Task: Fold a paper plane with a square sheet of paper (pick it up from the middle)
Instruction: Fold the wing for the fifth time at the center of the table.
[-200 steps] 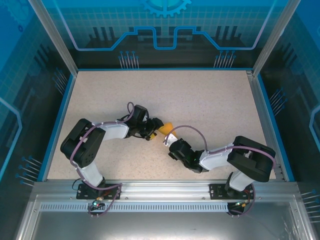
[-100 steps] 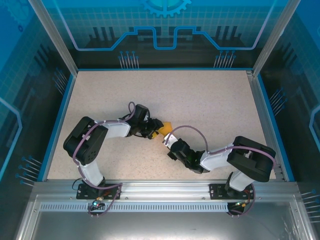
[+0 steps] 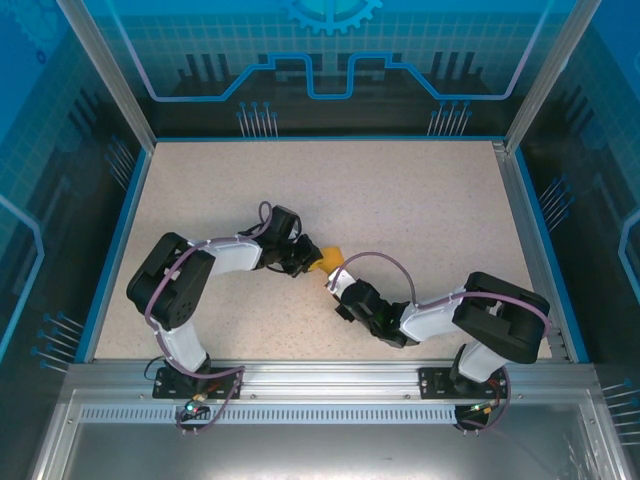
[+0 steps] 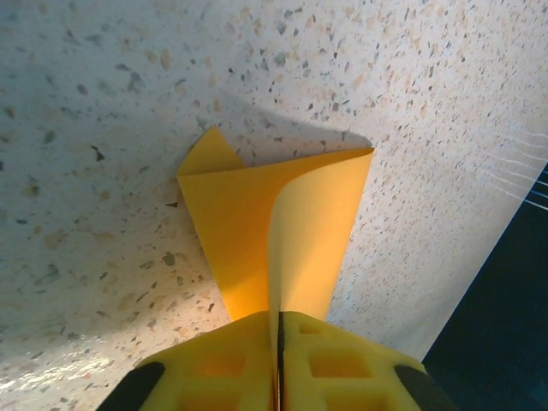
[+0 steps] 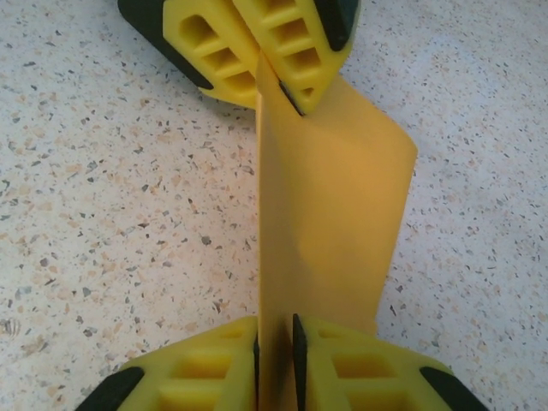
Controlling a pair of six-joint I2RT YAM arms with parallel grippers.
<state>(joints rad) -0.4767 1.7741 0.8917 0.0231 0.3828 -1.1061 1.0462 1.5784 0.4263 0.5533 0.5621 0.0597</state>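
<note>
- The sheet of paper (image 3: 333,257) is thin, matte and orange-yellow. It is folded into a small angular shape and sits near the middle of the table, between the two gripper tips.
- In the left wrist view the sheet of paper (image 4: 282,223) spreads into a fan. It has a sharp pointed corner on one side, and a smooth flap curls up along a centre crease.
- The left gripper (image 4: 279,342) has its ribbed yellow fingers (image 4: 231,360) pressed together on the narrow end of the paper.
- In the right wrist view the paper (image 5: 334,214) stands on edge as a tall band, with the left gripper (image 5: 270,64) clamped on its far end.
- The right gripper (image 5: 276,351) has its fingers (image 5: 214,368) close on either side of the near end, with a thin dark slit beside the paper. I cannot tell whether they press on it.
- The table (image 3: 400,200) is pale speckled stone-look laminate.
</note>
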